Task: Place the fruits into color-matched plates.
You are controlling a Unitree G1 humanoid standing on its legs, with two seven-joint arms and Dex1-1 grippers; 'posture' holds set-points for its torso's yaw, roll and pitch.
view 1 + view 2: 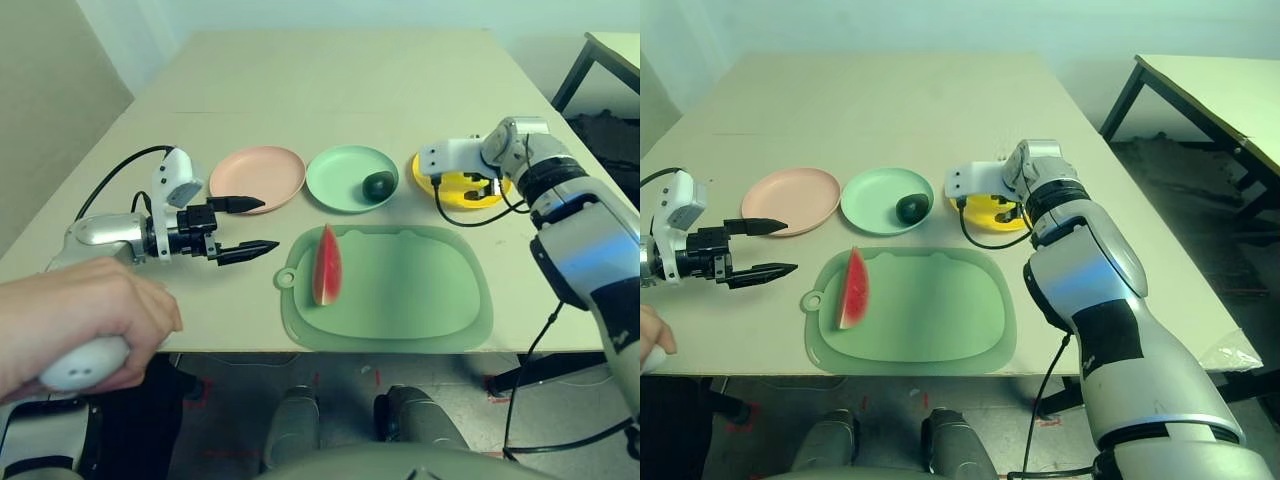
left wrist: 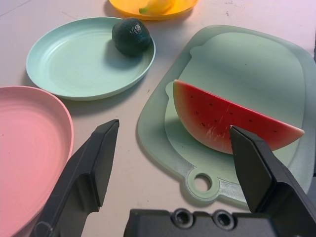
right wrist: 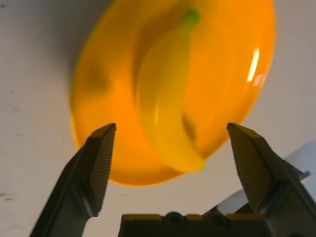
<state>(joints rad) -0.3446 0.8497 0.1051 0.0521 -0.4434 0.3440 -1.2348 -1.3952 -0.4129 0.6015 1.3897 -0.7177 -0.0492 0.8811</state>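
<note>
Banana (image 3: 168,98) in yellow plate (image 3: 98,148); avocado (image 2: 131,36) in green plate (image 2: 74,59); both grippers spread.

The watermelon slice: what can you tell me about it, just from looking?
The watermelon wedge looks like a smooth plastic toy: bright red flesh dotted with small dark seeds, with a thin green rind along its curved edge. It rests on the left part of the large green mat, near the mat's ring tab, touching nothing else. The pink plate lies beyond it, empty. The left gripper sits beside the mat with its jaws open, pointed towards the wedge but apart from it.
</note>
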